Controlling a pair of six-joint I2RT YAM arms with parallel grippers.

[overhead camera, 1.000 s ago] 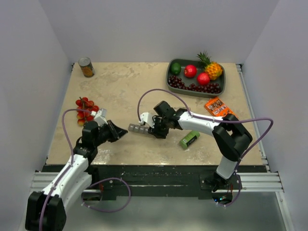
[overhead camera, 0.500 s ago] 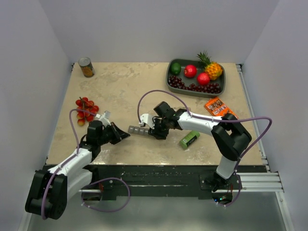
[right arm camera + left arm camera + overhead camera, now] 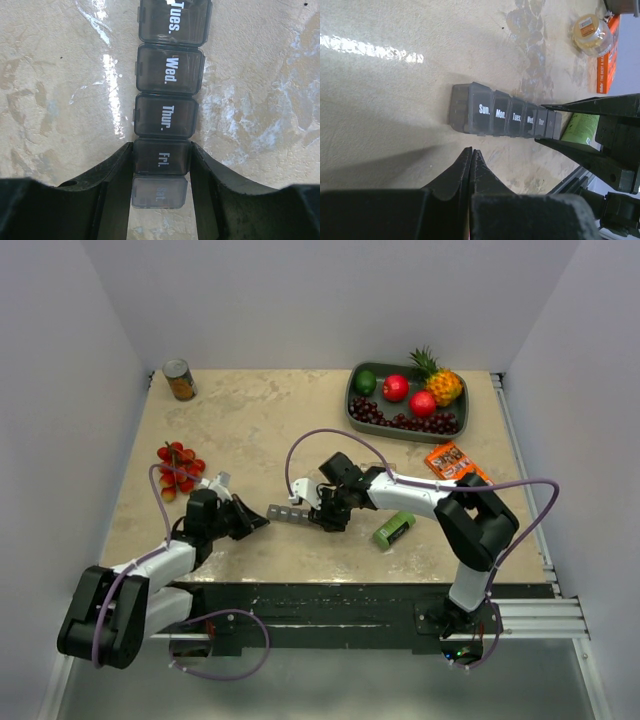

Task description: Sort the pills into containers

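Observation:
The grey pill organizer [image 3: 288, 512] lies on the table, its lids marked Sun. to Sat. and all closed [image 3: 500, 116]. My right gripper [image 3: 320, 515] is shut on its right end, with the fingers pressed on both sides of the Fri. compartment [image 3: 161, 160]. My left gripper [image 3: 258, 523] is shut and empty, its tips just short of the organizer's Sun. end [image 3: 471, 151]. A small clear bottle [image 3: 591, 34] holding yellowish pills stands beyond the organizer. No loose pills show.
A green bottle [image 3: 394, 529] lies right of the right gripper, an orange packet [image 3: 452, 461] beyond it. A dark fruit tray [image 3: 352, 412] sits at the back right, cherry tomatoes [image 3: 178, 468] at the left, a can [image 3: 180, 379] at the back left.
My left arm has dropped lower and folded back toward its base; its shut gripper stays near the organizer's left end. The right gripper and organizer have hardly moved.

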